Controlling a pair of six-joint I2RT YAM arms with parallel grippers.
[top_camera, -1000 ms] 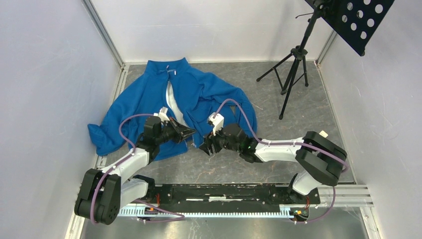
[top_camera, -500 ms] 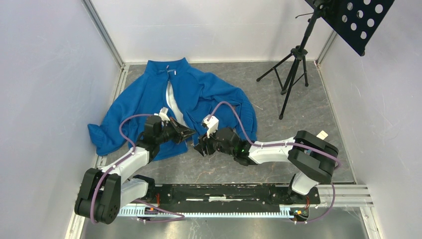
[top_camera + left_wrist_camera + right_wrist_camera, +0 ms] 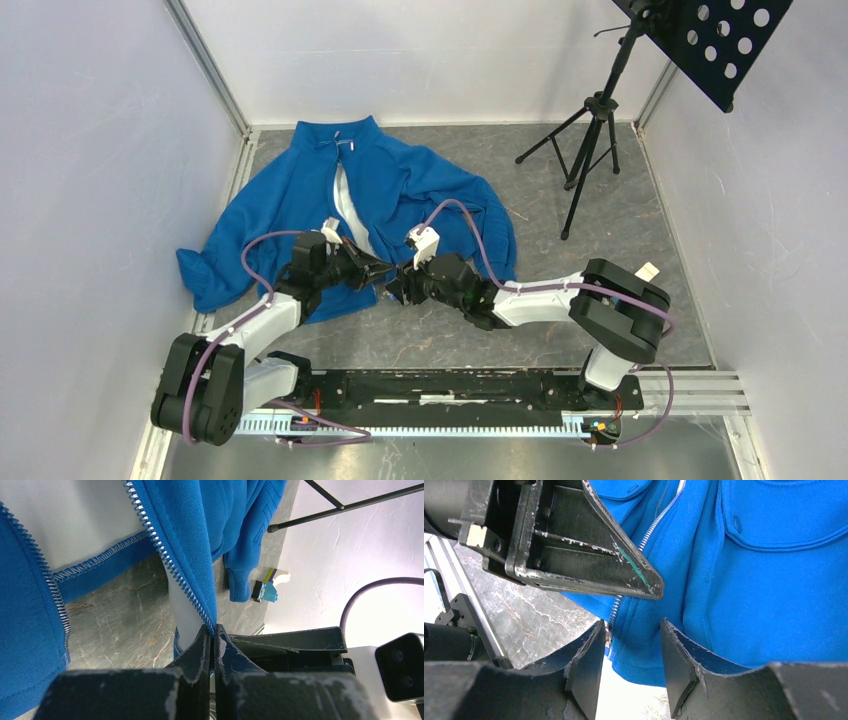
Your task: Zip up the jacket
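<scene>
- The jacket [image 3: 290,200] is spread out on the far-left part of the table, collar toward the back wall. The front is open, so the pale lining [image 3: 75,520] shows.
- The left gripper [image 3: 211,630] is pinched tight on one zipper [image 3: 172,570] edge, down near the bottom hem.
- The right gripper [image 3: 631,630] has its fingers spread, with blue fleece showing in the gap. It's not squeezing anything.
- The two grippers sit pretty much nose to nose at the hem, and the left one blocks the upper left of the right wrist view.
- Purple cables [image 3: 470,215] loop over the jacket.
- A black tripod [image 3: 590,150] stands far right, well apart from the jacket, with a perforated panel [image 3: 725,40] up top.
- There's a small blue-and-purple bit [image 3: 265,590] just beside a sleeve cuff [image 3: 239,587]. Can't tell what it is.
- The table [image 3: 600,260] is grey marbled, boxed in by white walls [image 3: 450,60], with a metal rail [image 3: 480,385] along the near edge.
</scene>
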